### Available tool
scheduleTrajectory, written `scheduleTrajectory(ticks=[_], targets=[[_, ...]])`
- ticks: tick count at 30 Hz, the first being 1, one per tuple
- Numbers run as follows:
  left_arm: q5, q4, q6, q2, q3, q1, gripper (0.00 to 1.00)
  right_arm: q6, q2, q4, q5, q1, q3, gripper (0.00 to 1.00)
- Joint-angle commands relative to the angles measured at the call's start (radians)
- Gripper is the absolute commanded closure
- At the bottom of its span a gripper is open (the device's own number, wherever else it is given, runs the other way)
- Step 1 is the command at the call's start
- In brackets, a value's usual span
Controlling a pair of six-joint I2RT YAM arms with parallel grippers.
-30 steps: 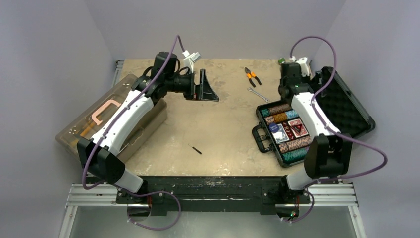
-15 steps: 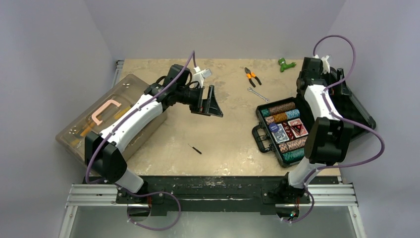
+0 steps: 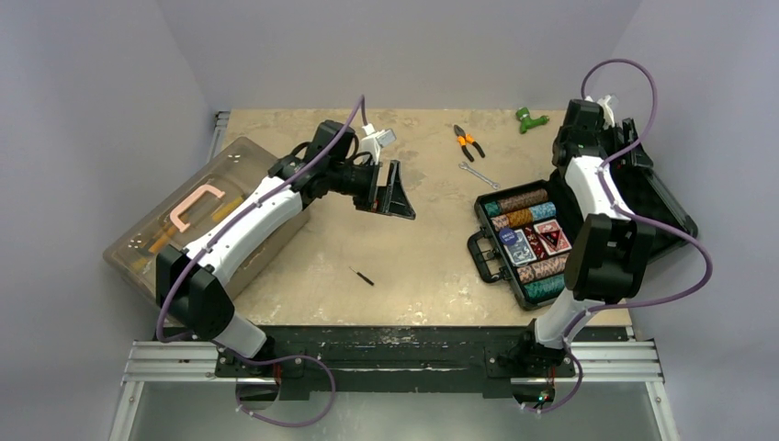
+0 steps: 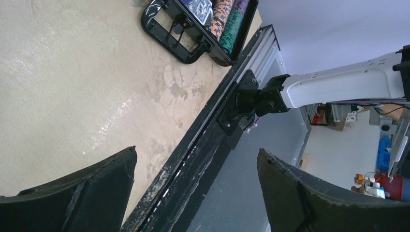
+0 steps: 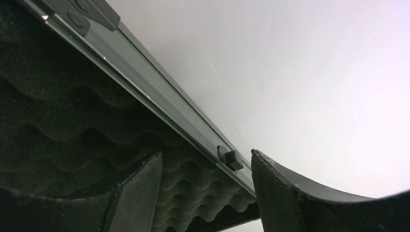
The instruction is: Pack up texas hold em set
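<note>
The black case (image 3: 488, 262) lies open at the right of the table, its tray filled with striped poker chips (image 3: 520, 200) and card decks (image 3: 536, 241). Its foam-lined lid (image 3: 657, 197) leans back to the right. My right gripper (image 3: 625, 142) reaches to the lid's far end. In the right wrist view its jaws (image 5: 205, 153) straddle the lid's rim (image 5: 159, 104), one finger over the foam (image 5: 72, 111), the other outside with a gap. My left gripper (image 3: 397, 191) hovers open and empty over mid-table (image 4: 197, 151), far from the case (image 4: 193, 29).
A translucent brown toolbox (image 3: 202, 216) with a pink handle sits at the left under my left arm. Orange-handled pliers (image 3: 468, 141), a wrench (image 3: 478, 175) and a small green object (image 3: 529, 118) lie at the back. A thin black tool (image 3: 362, 276) rests near the front.
My right arm moved a short way right at the lid's far end, and its jaws narrowed around the rim. My left arm lowered slightly and moved toward the front.
</note>
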Motion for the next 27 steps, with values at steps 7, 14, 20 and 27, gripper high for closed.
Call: scheduleTrajectory(ticks=[7, 14, 20, 27], targets=[[-0.009, 0.013, 0.041, -0.054, 0.009, -0.029, 0.09, -0.122, 0.018, 0.177, 0.060, -0.011, 0.003, 0.42], [-0.009, 0.014, 0.041, -0.057, 0.006, -0.030, 0.09, -0.128, -0.005, 0.158, 0.049, -0.011, 0.009, 0.61], [-0.011, 0.014, 0.043, -0.058, 0.006, -0.033, 0.09, -0.132, 0.000, 0.161, 0.046, -0.021, 0.006, 0.86], [-0.011, 0.016, 0.043, -0.057, 0.006, -0.036, 0.09, -0.133, -0.009, 0.169, 0.040, -0.037, 0.004, 0.76]])
